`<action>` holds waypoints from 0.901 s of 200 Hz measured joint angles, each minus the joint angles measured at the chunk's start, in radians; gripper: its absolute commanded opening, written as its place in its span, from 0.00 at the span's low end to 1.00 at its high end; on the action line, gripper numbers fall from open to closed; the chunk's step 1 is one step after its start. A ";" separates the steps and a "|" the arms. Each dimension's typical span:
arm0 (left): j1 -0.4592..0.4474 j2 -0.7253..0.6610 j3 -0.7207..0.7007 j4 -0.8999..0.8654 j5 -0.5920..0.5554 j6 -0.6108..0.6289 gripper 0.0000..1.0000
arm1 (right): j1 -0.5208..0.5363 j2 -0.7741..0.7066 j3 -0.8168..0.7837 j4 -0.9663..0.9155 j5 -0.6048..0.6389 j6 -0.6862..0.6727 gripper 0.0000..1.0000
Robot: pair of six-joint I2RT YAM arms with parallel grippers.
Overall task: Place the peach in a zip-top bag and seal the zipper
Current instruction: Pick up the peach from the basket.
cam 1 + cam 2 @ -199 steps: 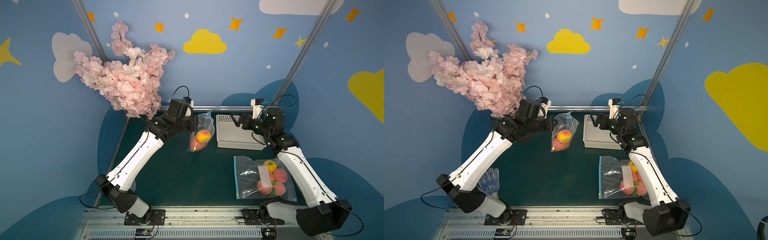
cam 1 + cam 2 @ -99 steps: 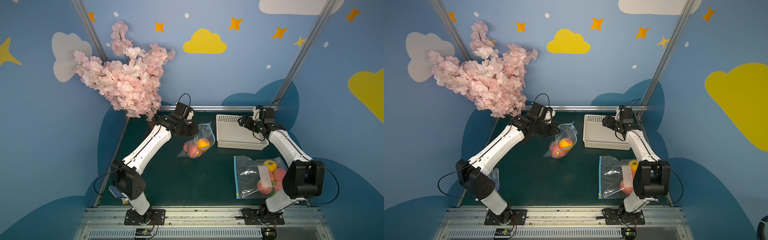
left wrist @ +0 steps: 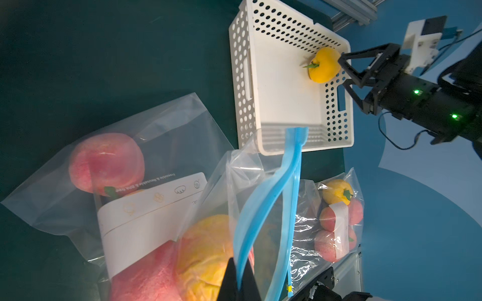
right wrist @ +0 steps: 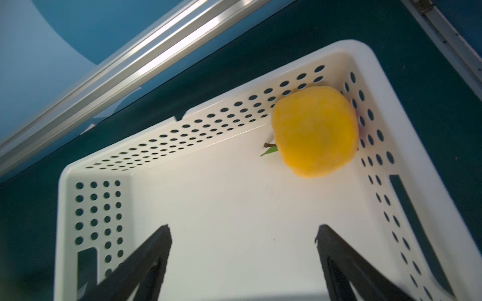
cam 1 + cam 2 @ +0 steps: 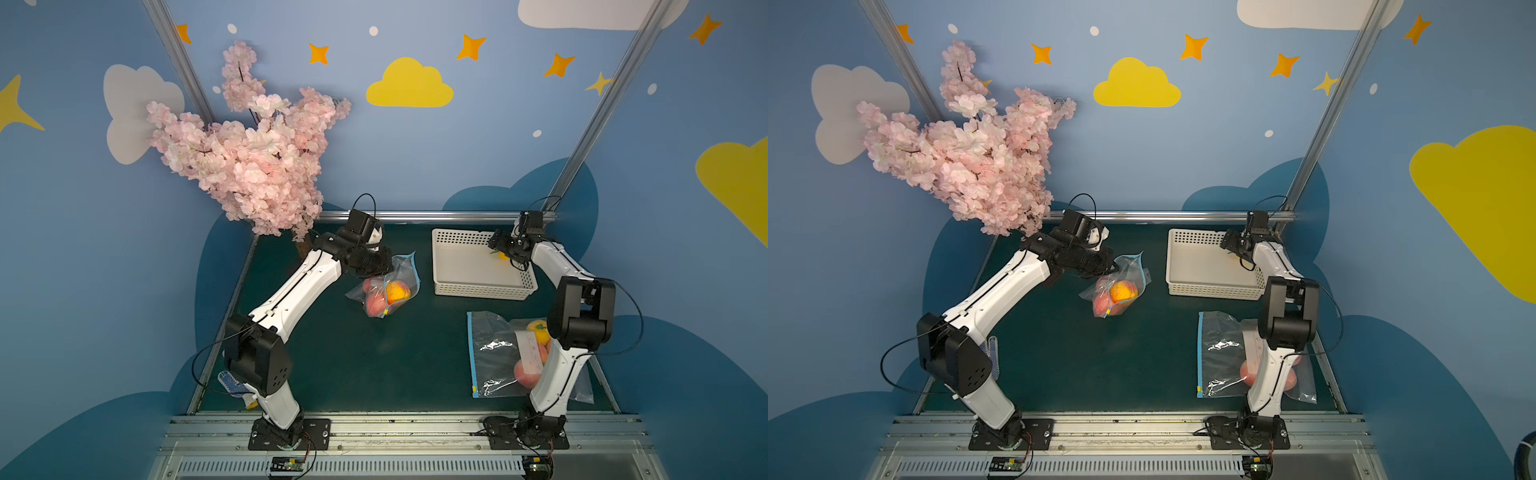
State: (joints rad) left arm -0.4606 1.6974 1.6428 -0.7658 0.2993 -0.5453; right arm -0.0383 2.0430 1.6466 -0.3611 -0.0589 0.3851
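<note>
in both top views the left tool (image 5: 380,268) is pinched tight on the top edge of the bag (image 5: 388,291). the bag sits on the green table (image 5: 353,353) with peaches inside. the right tool (image 5: 502,250) is spread wide over the far corner of the white basket (image 5: 478,291) and holds nothing. a second bag (image 5: 492,353) of fruit lies flat in front of the basket.

in the left wrist view the left tool squeezes the blue zipper strip (image 3: 263,208), and the bag mouth gapes.

in the right wrist view the yellow peach (image 4: 315,133) lies in the basket corner, ahead of the wide tips.
</note>
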 measured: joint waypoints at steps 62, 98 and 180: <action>-0.007 -0.015 -0.018 0.041 0.037 0.014 0.03 | -0.035 0.158 0.147 -0.044 0.085 0.036 0.90; -0.014 -0.024 -0.018 0.051 0.043 0.021 0.03 | -0.042 0.217 0.214 -0.064 0.104 0.072 0.90; -0.021 -0.024 -0.018 0.057 0.045 0.022 0.03 | -0.043 0.309 0.313 -0.108 0.108 0.124 0.88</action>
State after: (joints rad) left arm -0.4812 1.6733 1.6245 -0.7090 0.3439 -0.5232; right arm -0.0818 2.3520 1.9598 -0.4686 0.0494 0.5095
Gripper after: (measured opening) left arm 0.047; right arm 0.899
